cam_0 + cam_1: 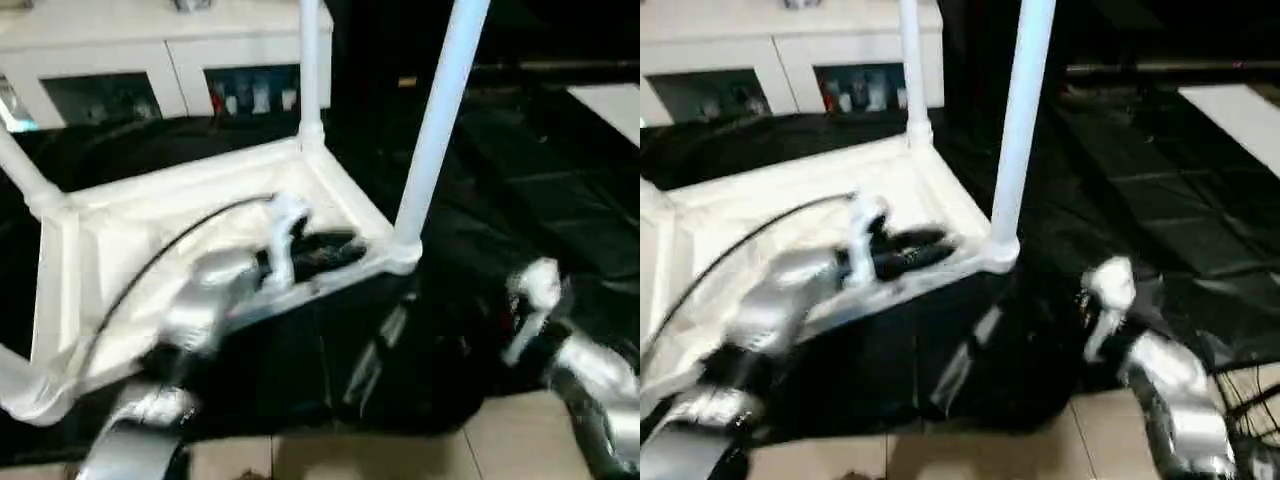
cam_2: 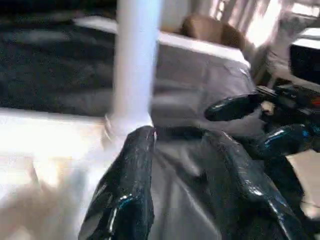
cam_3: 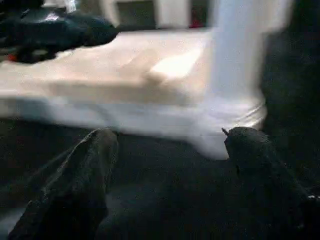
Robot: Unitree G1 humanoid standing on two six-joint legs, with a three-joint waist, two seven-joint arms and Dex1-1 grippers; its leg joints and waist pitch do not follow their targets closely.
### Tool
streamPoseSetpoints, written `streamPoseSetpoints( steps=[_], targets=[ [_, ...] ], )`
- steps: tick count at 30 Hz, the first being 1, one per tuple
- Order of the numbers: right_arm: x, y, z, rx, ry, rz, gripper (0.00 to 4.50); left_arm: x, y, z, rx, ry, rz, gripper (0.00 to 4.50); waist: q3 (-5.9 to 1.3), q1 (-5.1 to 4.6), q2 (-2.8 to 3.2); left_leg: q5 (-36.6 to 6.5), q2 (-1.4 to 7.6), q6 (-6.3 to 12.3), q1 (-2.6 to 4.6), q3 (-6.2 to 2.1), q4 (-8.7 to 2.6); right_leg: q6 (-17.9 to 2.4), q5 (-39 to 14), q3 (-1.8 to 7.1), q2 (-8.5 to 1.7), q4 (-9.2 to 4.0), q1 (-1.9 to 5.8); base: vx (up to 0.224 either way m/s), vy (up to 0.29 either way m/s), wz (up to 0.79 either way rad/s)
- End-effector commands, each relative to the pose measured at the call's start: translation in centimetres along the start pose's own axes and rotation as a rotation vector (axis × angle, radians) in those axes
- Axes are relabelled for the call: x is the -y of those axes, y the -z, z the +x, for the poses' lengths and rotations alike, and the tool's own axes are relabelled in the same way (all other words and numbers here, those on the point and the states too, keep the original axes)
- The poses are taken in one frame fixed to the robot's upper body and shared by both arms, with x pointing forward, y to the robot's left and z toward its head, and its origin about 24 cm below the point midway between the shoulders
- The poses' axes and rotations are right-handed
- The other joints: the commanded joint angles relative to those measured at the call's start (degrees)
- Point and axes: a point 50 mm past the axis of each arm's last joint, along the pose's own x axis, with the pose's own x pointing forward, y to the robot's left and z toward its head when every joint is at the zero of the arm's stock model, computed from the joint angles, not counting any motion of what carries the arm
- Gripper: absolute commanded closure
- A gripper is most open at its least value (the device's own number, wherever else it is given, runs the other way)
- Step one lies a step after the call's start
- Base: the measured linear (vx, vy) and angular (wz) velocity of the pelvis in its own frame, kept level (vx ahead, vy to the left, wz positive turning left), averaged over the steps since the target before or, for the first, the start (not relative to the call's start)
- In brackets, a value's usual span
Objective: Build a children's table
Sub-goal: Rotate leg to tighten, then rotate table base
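White plastic children's table: lay upside down on the black-draped desk, ribbed underside up, white tapered tubular legs standing in the corner sockets. Left end effector: black fingers apart, nothing held, over the top's near rim beside a leg socket. Right end effector: fingers spread wide, empty, near the same corner.

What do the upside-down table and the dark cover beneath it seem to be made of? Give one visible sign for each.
Table: probably moulded plastic, uniformly white with a smooth matt look and rounded corner sockets.
Cover: apparently thin sheeting or fabric, black, creased and faintly glossy; which one is unclear.
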Motion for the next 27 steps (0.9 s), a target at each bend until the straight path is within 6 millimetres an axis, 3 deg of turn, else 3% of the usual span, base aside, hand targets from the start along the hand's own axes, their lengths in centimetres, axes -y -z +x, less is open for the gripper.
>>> streamPoseSetpoints(
  steps=[1, 2, 3, 4, 5, 6, 7, 8, 11, 12, 13, 16, 17, 18, 22, 27],
  targets=[
    [-1.3, -0.8, 1.1, 0.028, -0.076, -0.008, 0.71, 1.6, 0.3, -1.2, -0.052, 0.081, 0.005, 2.37, -3.37, 0.17, -0.59, -14.04, 2.48, 5.40, 0.94, -1.17, -4.40, -13.03, -12.44, 1.46, -2.85, -3.56, 3.01, 0.000, 0.000, 0.00],
    [-1.3, -0.8, 1.1, 0.028, -0.076, -0.008, 0.71, 1.6, 0.3, -1.2, -0.052, 0.081, 0.005, 2.37, -3.15, -0.08, -0.54, -14.09, 2.49, 5.27, 0.60, -1.16, -4.62, -12.56, -13.14, 1.53, -2.71, -3.60, 2.96, 0.000, 0.000, 0.00],
    [-2.0, -1.0, 2.2, 0.053, -0.096, 0.014, 0.71, 2.4, 1.4, -2.4, -0.103, 0.083, -0.008, 2.12, -3.11, -0.32, -0.47, -15.15, 2.41, 4.53, 1.03, -1.02, -4.62, -11.48, -15.33, 1.64, -2.52, -3.93, 2.39, 0.000, 0.000, 0.00],
    [-2.0, -1.0, 2.4, 0.056, -0.093, 0.014, 0.71, 2.5, 1.5, -2.6, -0.108, 0.079, -0.010, 2.12, -3.09, -0.34, -0.32, -15.28, 2.40, 4.13, 0.98, -1.09, -4.65, -11.35, -15.69, 1.64, -2.56, -3.83, 2.41, 0.000, 0.000, 0.00],
    [-2.4, -1.1, 4.3, 0.084, -0.066, 0.013, 0.71, 3.3, 2.6, -4.1, -0.156, 0.031, -0.026, 2.02, -3.12, -0.64, -0.36, -15.06, 2.45, 3.24, 0.71, -1.27, -4.91, -11.03, -15.70, 1.60, -2.65, -3.56, 2.49, 0.000, 0.000, 0.00],
    [-2.4, -1.1, 4.3, 0.084, -0.066, 0.013, 0.71, 3.3, 2.6, -4.1, -0.156, 0.031, -0.026, 1.98, -2.96, -1.04, -0.27, -15.32, 2.32, 2.97, 0.48, -1.30, -5.12, -10.71, -16.30, 1.53, -2.51, -3.61, 2.48, 0.000, 0.000, 0.00],
    [-2.4, -1.1, 4.8, 0.084, -0.045, 0.000, 0.71, 3.5, 2.7, -4.4, -0.155, 0.014, -0.040, 1.95, -3.00, -0.90, -0.10, -16.72, 2.35, 2.12, 1.46, -0.99, -4.89, -10.15, -17.76, 1.65, -2.27, -4.07, 1.72, 0.000, 0.000, 0.00],
    [-2.3, -1.0, 5.3, 0.082, -0.024, -0.008, 0.71, 3.7, 2.8, -4.8, -0.151, 0.001, -0.054, 1.86, -3.08, -0.91, 0.02, -16.87, 2.39, 1.60, 1.74, -0.96, -4.81, -10.52, -17.26, 1.76, -2.29, -3.99, 1.51, 0.000, 0.000, 0.00],
    [-2.3, -0.9, 6.8, 0.068, -0.007, -0.009, 0.71, 4.2, 3.3, -6.1, -0.157, -0.057, -0.087, 1.57, -3.01, -0.61, 0.12, -16.89, 2.25, 0.49, 1.45, -1.05, -5.03, -10.42, -15.04, 1.92, -2.09, -3.66, 1.85, 0.000, 0.000, 0.00],
    [-2.3, -0.9, 6.8, 0.068, -0.007, -0.009, 0.71, 4.2, 3.3, -6.1, -0.157, -0.057, -0.087, 1.50, -2.97, -0.67, 0.17, -16.55, 2.10, 0.54, 1.26, -1.02, -5.06, -10.13, -14.76, 1.89, -1.98, -3.66, 1.98, 0.000, 0.000, 0.00],
    [-1.9, -0.9, 7.8, 0.058, 0.008, -0.022, 0.71, 4.5, 4.0, -7.1, -0.178, -0.110, -0.103, 1.36, -3.21, -0.50, -0.17, -15.88, 2.09, 0.58, 1.53, -0.88, -4.76, -10.12, -13.00, 1.96, -1.92, -3.47, 1.84, 0.000, 0.000, 0.00],
    [-1.6, -1.1, 8.4, 0.061, 0.015, -0.035, 0.71, 4.8, 4.5, -7.9, -0.201, -0.150, -0.110, 1.16, -3.35, -0.83, -0.01, -13.62, 1.84, 1.25, 1.15, -0.93, -4.63, -10.54, -10.01, 1.86, -1.96, -3.10, 2.23, 0.000, 0.000, 0.00],
    [-1.4, -1.2, 8.6, 0.067, 0.018, -0.033, 0.71, 4.8, 4.8, -8.3, -0.213, -0.165, -0.112, 1.16, -3.42, -0.80, -0.06, -12.68, 1.82, 1.79, 1.36, -0.80, -4.40, -10.71, -8.69, 1.92, -1.86, -3.03, 2.16, 0.000, 0.000, 0.00],
    [-0.8, -1.6, 9.0, 0.077, 0.036, -0.041, 0.71, 4.8, 5.3, -9.0, -0.230, -0.197, -0.114, 1.04, -3.46, -0.95, -0.15, -11.72, 1.78, 2.40, 1.10, -0.85, -4.30, -11.27, -7.41, 1.86, -1.95, -2.77, 2.33, 0.000, 0.000, 0.00],
    [0.6, -2.4, 9.3, 0.087, 0.097, -0.071, 0.71, 4.8, 5.6, -9.5, -0.238, -0.239, -0.120, 0.74, -3.38, -0.93, -0.18, -11.52, 1.77, 2.78, 1.23, -0.69, -4.16, -11.42, -8.59, 1.91, -2.02, -2.91, 2.30, 0.000, 0.000, 0.00],
    [4.4, -3.9, 9.1, 0.094, 0.267, -0.115, 0.71, 5.0, 5.4, -9.4, -0.229, -0.254, -0.121, 0.33, -3.27, -0.98, 0.00, -15.42, 1.68, 0.86, 1.63, -0.70, -4.13, -11.07, -13.92, 1.94, -1.93, -3.17, 1.98, 0.000, 0.000, 0.00]
  ],
)
